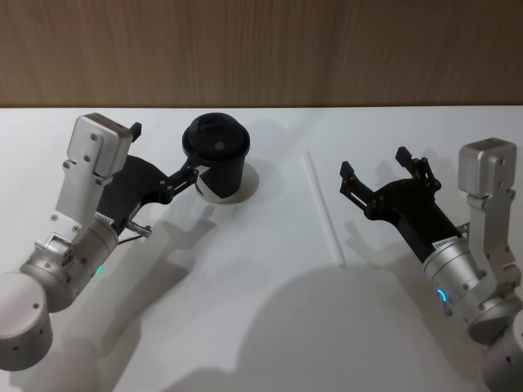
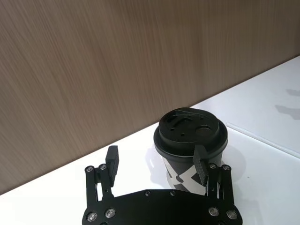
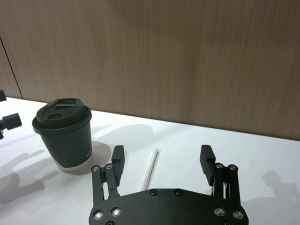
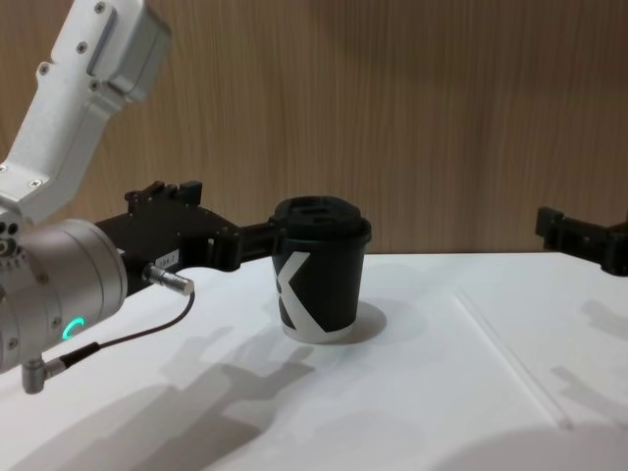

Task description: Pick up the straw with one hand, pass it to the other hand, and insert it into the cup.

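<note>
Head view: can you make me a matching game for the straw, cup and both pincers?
1 straw
2 cup
3 left pincer
4 right pincer

A open, close beside the cup
B lying flat on the table
C open, on the straw's right
D upright, lid on

Pairs: 1-B, 2-D, 3-A, 4-C

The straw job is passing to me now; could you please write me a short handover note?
Left gripper: open and empty, one finger right beside the cup; I cannot tell if it touches.
Right gripper: open and empty, just right of the straw.
The straw lies flat on the white table, between cup and right gripper. The cup is upright with its lid on.
Done: nothing yet.
Left: pick up the straw, pass it across, insert it into the cup.
</note>
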